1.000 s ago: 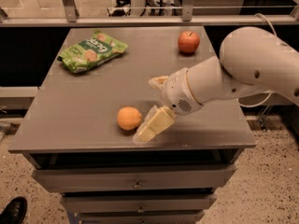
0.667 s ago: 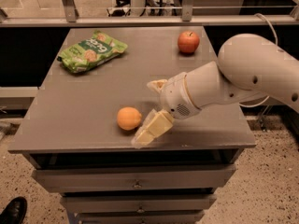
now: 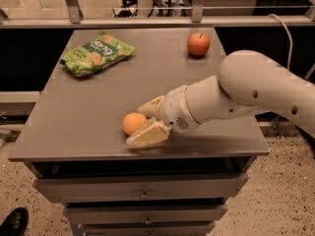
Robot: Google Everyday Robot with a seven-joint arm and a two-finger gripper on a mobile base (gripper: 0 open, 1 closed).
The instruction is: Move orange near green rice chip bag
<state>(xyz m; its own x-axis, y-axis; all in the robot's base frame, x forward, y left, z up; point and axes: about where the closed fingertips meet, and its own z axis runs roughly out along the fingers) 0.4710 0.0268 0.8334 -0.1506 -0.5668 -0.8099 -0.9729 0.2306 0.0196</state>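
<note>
The orange (image 3: 133, 123) sits near the front edge of the grey table (image 3: 88, 107). My gripper (image 3: 142, 123) is open, with one cream finger behind the orange and the other in front of it, so the fruit lies between the jaws. The green rice chip bag (image 3: 96, 53) lies flat at the table's far left, well apart from the orange.
A red apple (image 3: 198, 44) stands at the far right of the table. My white arm (image 3: 256, 90) reaches in from the right over the table's right side. Drawers (image 3: 142, 193) sit below the tabletop. A shoe (image 3: 15, 222) shows on the floor at lower left.
My gripper has slid left so that its fingers now flank the orange. The orange, bag and apple have not moved.
</note>
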